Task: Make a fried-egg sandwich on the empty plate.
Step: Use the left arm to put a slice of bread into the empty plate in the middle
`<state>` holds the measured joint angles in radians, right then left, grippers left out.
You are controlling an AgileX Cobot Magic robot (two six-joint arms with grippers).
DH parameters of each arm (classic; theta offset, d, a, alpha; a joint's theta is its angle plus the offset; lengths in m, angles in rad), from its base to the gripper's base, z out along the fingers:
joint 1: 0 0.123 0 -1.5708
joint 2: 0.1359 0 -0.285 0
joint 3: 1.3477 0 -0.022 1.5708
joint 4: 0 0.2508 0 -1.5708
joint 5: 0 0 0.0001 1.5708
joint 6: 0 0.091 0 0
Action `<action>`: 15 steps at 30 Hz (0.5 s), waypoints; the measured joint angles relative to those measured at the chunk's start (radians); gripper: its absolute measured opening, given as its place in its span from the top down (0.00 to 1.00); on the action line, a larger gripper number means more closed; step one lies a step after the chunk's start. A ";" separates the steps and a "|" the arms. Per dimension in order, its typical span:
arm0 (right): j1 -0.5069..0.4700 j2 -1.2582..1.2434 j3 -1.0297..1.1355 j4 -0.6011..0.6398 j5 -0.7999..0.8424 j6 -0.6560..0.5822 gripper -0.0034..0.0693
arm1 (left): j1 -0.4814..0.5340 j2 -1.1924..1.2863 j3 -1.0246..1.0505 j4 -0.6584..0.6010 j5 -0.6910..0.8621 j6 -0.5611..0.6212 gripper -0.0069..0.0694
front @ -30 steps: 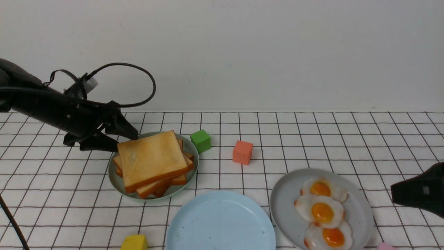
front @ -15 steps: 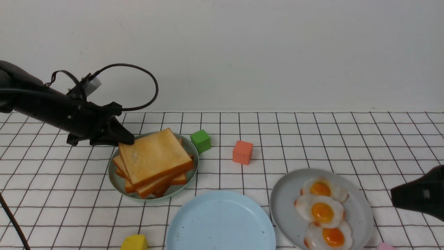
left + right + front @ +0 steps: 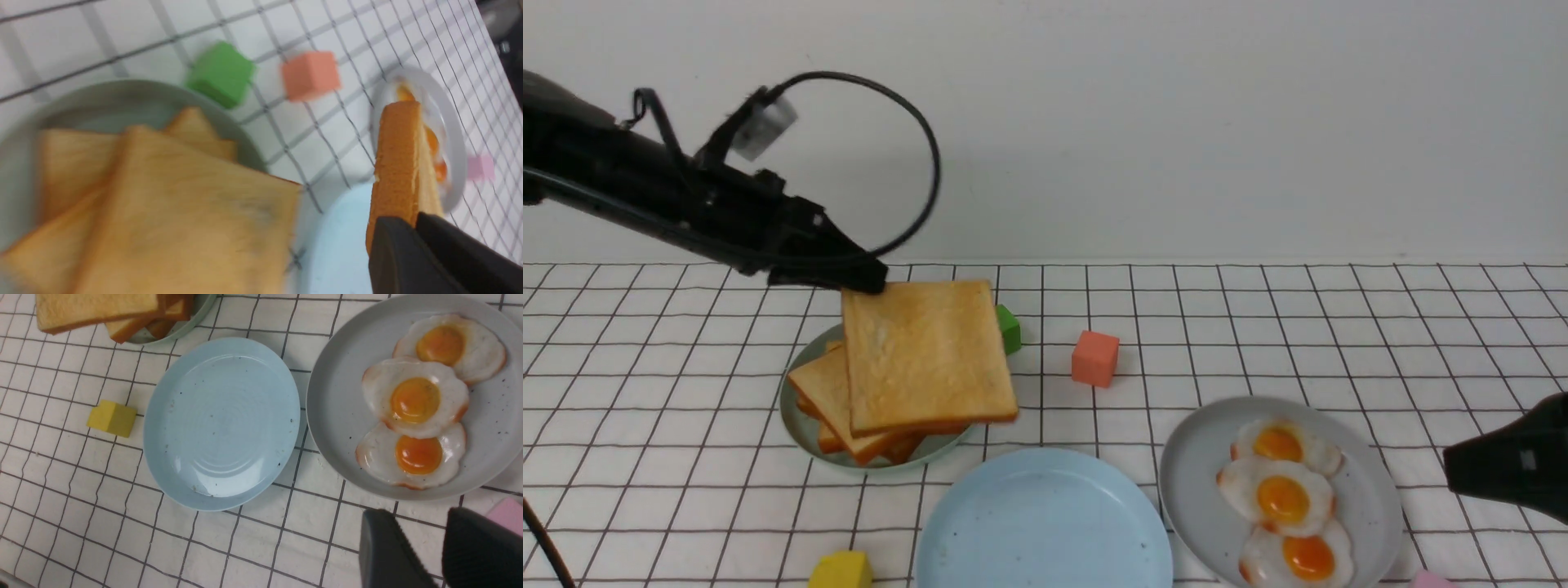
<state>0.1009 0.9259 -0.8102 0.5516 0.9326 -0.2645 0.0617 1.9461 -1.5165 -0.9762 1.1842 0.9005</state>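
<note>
Left jaws have raised top toast slice (image 3: 927, 355).

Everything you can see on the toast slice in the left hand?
The toast slice is square, golden-faced with a darker orange-brown crust, spongy-looking, whole. The left hand pinches its far corner, shut on it; nothing else appears to touch it. It hangs tilted above the toast pile on the green plate.

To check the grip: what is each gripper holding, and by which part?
The left gripper holds one toast slice by its far left corner. The right gripper is open and holds nothing.
</note>
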 joint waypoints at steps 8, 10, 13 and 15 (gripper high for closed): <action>0.000 0.000 0.000 0.000 0.000 0.000 0.62 | -0.241 0.037 0.049 0.087 0.013 0.018 0.87; 0.000 0.000 0.000 0.000 0.000 0.000 0.62 | -0.267 0.061 0.049 0.131 0.013 -0.024 0.87; 0.000 0.000 0.000 0.000 0.000 0.000 0.62 | -0.289 0.093 0.049 0.176 0.011 -0.080 0.87; 0.000 0.000 0.000 0.000 0.000 0.000 0.62 | -0.302 0.109 0.050 0.200 0.001 -0.113 0.86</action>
<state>0.1009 0.9259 -0.8102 0.5516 0.9326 -0.2645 -0.2407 2.0552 -1.4667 -0.7764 1.1856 0.7872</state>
